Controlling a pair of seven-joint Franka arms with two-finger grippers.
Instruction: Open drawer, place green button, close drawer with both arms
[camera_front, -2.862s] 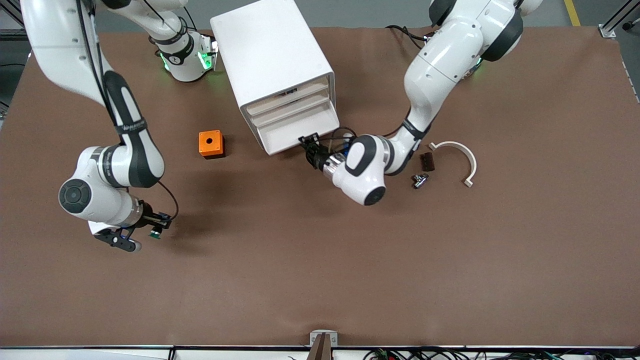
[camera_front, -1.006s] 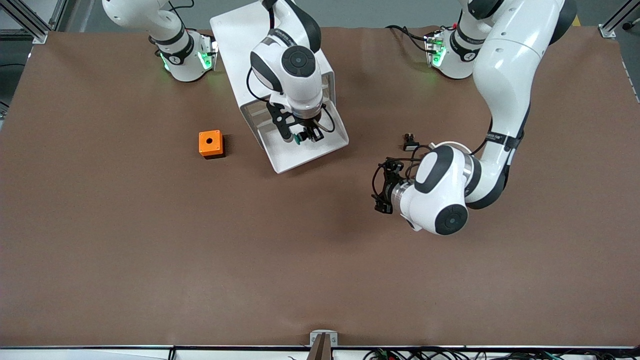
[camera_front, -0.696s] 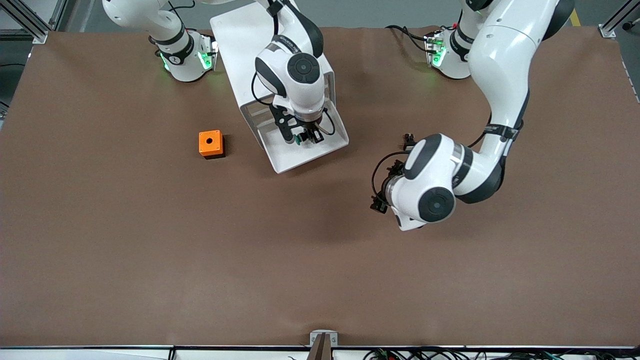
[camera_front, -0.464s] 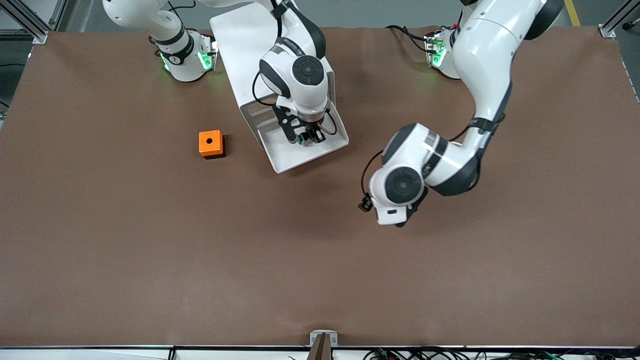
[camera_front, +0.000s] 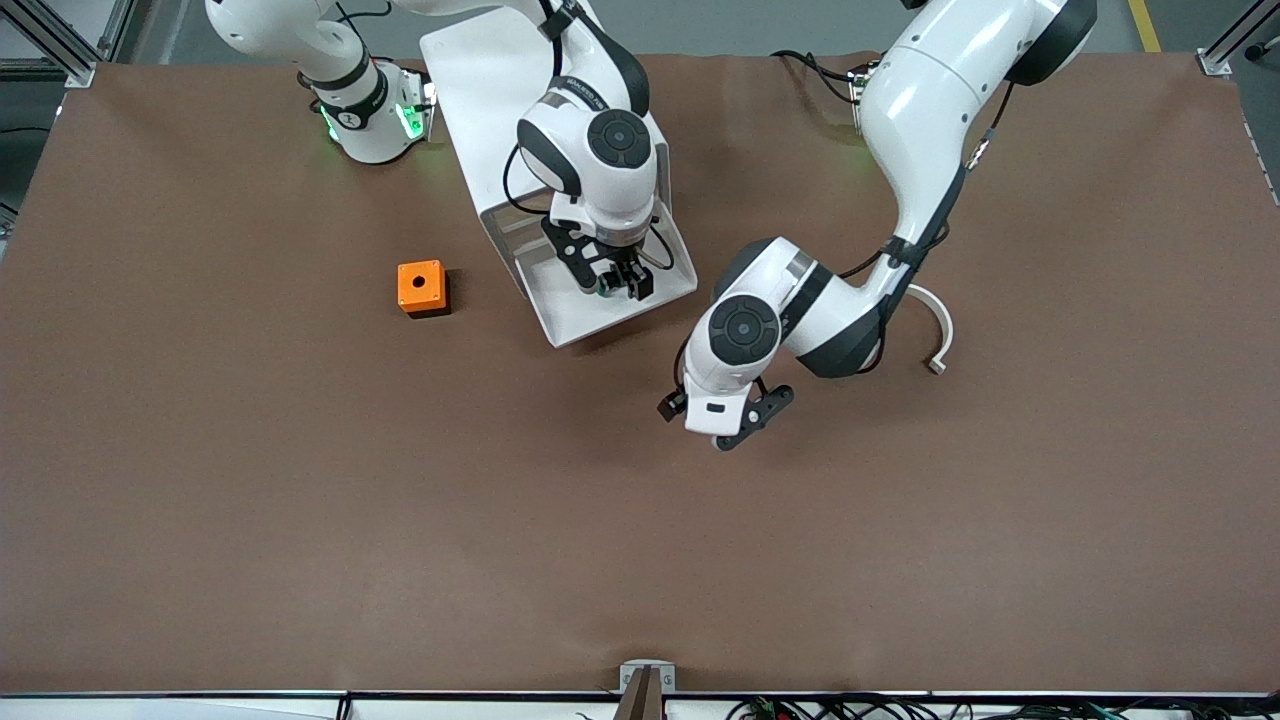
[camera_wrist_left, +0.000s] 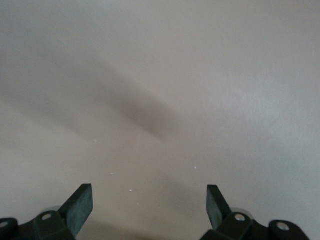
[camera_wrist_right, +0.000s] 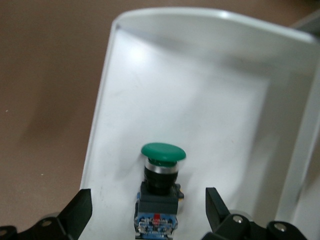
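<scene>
Nearest your front camera, the left arm's black two-finger gripper (camera_front: 735, 425) hangs over bare brown table mat (camera_front: 300, 520), a little nearer the camera than the open drawer. Your left wrist view shows its fingers (camera_wrist_left: 80, 205) spread wide with only plain surface between them.

Farther back, toward the left arm's end, you can see part of a curved white bracket (camera_front: 937, 325) lying on the mat, partly hidden by the left arm. Toward the right arm's end sits the orange cube with a hole in its top (camera_front: 421, 287), well apart from the cabinet.

Next comes the shallow white tray drawer (camera_front: 575, 312), pulled out of the large white box cabinet (camera_front: 500, 90). The right arm's black two-finger gripper (camera_front: 610, 280) is over that tray. In your right wrist view the small push button with a round green cap and black blocky body (camera_wrist_right: 160, 190) stands in the drawer (camera_wrist_right: 210, 110), between the parted fingers (camera_wrist_right: 77, 210), which do not touch it.
</scene>
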